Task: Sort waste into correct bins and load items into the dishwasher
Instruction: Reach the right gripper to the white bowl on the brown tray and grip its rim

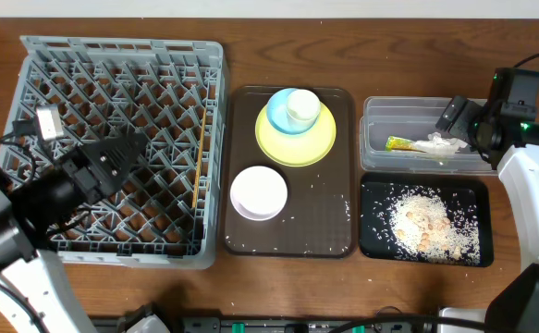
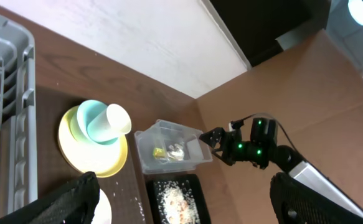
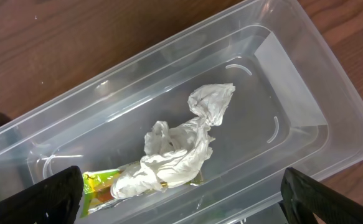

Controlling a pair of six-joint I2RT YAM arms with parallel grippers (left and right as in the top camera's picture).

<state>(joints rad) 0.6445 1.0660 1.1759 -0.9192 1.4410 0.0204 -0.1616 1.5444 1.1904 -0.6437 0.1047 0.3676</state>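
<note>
I have the left gripper [image 1: 138, 151] hanging over the rack [image 1: 121, 44] on the 9 o'clock side, fingers wide apart with nothing between them. The chopsticks [image 1: 201, 153] lie in the rack along its 3 o'clock wall.

The right gripper [image 1: 458, 118] sits above the tub [image 1: 408, 102] at 2 o'clock, jaws spread and empty. In the tub the tissue [image 3: 181, 155] lies partly over the wrapper [image 3: 97, 183], which pokes out at the tissue's 9 o'clock in the overhead view.

The black tray [image 1: 375, 199] is at 4 o'clock, just beside the tub, and holds the crumbs [image 1: 426, 227] in a pile.

The brown tray [image 1: 320, 213] is in the centre. The plate [image 1: 311, 146] is at its 12 o'clock end with the cup [image 1: 292, 109] tipped on it. The bowl [image 1: 258, 192] is just beside the plate at its 7 o'clock. A few loose grains dot the brown tray.
</note>
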